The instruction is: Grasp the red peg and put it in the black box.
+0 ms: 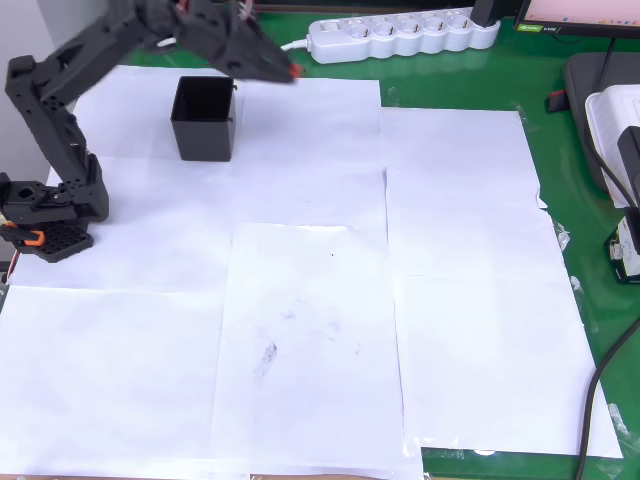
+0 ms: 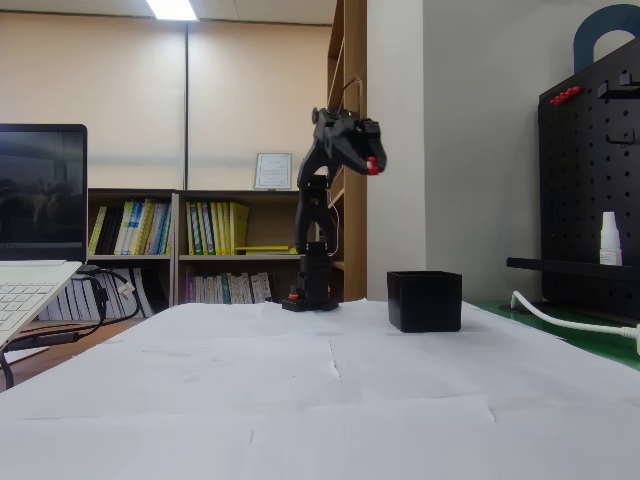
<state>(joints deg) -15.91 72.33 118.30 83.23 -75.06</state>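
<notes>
- Your table (image 1: 470, 60) is green and mostly covered by white paper sheets (image 1: 300, 300); the black box stands on the sheets toward their far left corner in the overhead view.
- Your arm (image 2: 318, 215) is raised high, its base (image 1: 45, 215) set on the sheets left of the black box in the overhead view, its upper links reaching over and past the box.
- A white power strip (image 1: 400, 35) lies on the green table beyond the black box.
- The black box (image 1: 205, 118) sits upright and open-topped; in the fixed view (image 2: 425, 300) it stands well below the gripper.
- Your gripper (image 1: 285, 68) has its fingers clenched on the red peg.
- The red peg (image 2: 372, 165) shows at the fingertips, up in the air, just past the black box's far right corner in the overhead view (image 1: 296, 72).
</notes>
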